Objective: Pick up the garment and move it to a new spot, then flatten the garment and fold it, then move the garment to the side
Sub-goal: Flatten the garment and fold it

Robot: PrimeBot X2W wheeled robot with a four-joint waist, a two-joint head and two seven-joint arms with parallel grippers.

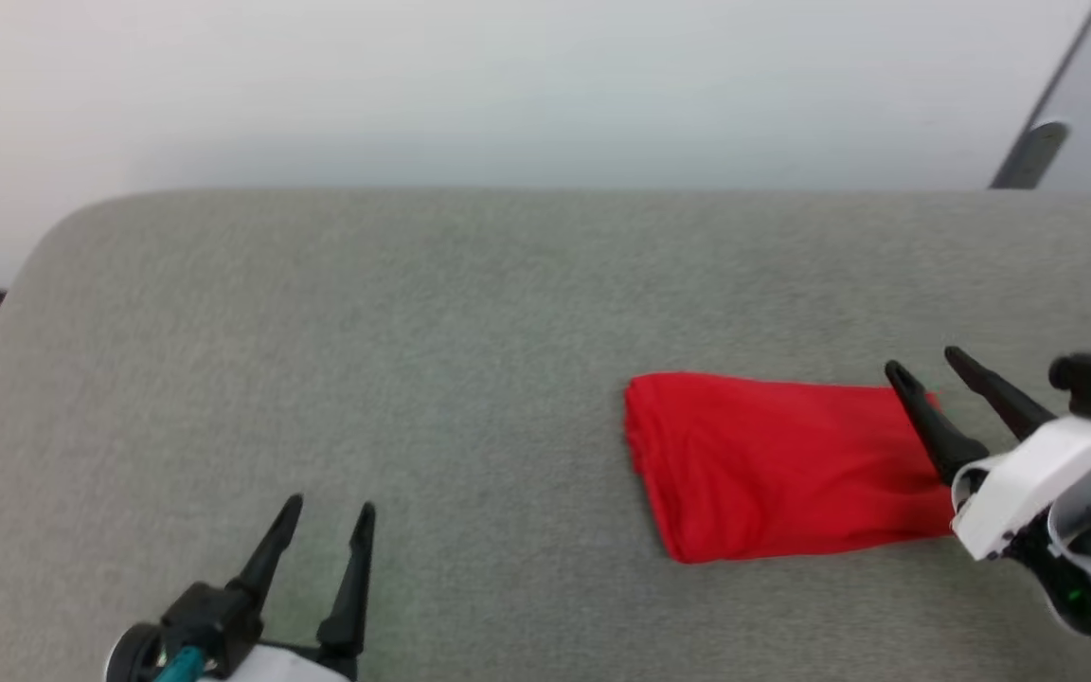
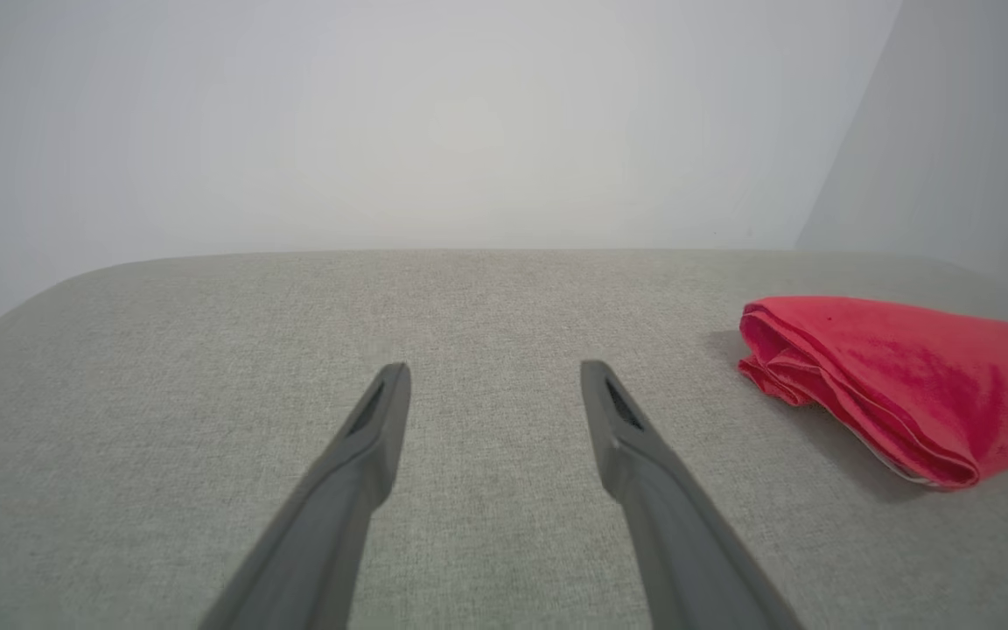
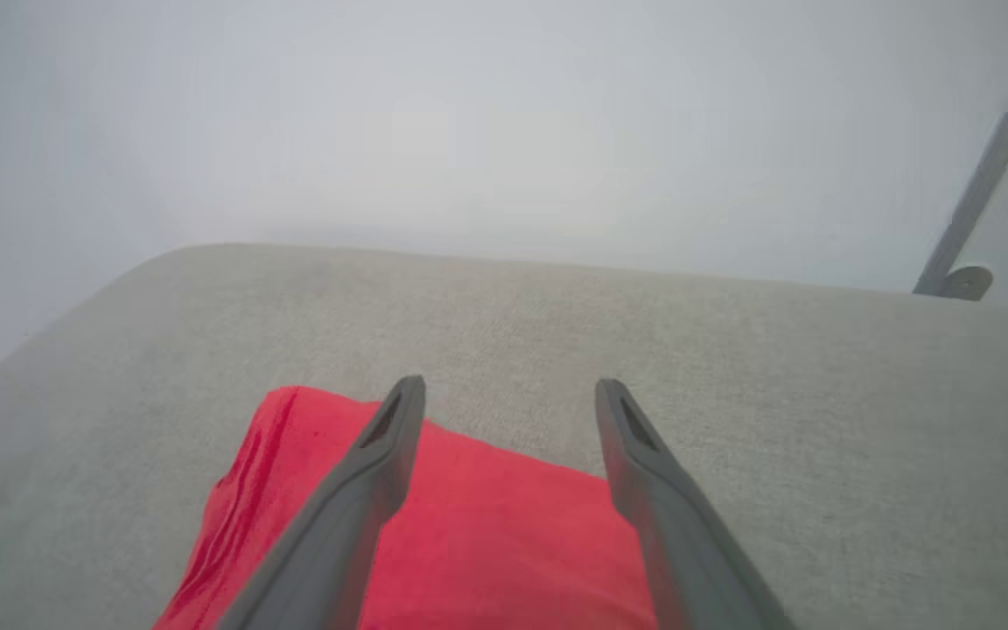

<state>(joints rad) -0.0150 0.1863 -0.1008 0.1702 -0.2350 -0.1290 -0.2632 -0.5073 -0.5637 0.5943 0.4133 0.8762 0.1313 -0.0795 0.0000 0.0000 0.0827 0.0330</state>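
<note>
The garment (image 1: 773,464) is lying folded into a compact red rectangle on the grey fabric surface (image 1: 413,332), its stacked fold edges showing at its left end. The right gripper (image 1: 922,360) is hovering at the garment's right end, its two dark fingers spreading wide apart and gripping nothing. In the right wrist view one finger is crossing over the red cloth and the other is running along the garment's edge; whether either is touching the cloth I cannot tell. The left gripper (image 1: 330,504) is sitting well apart from the garment, off its left end, jaws likewise standing wide open and empty
</note>
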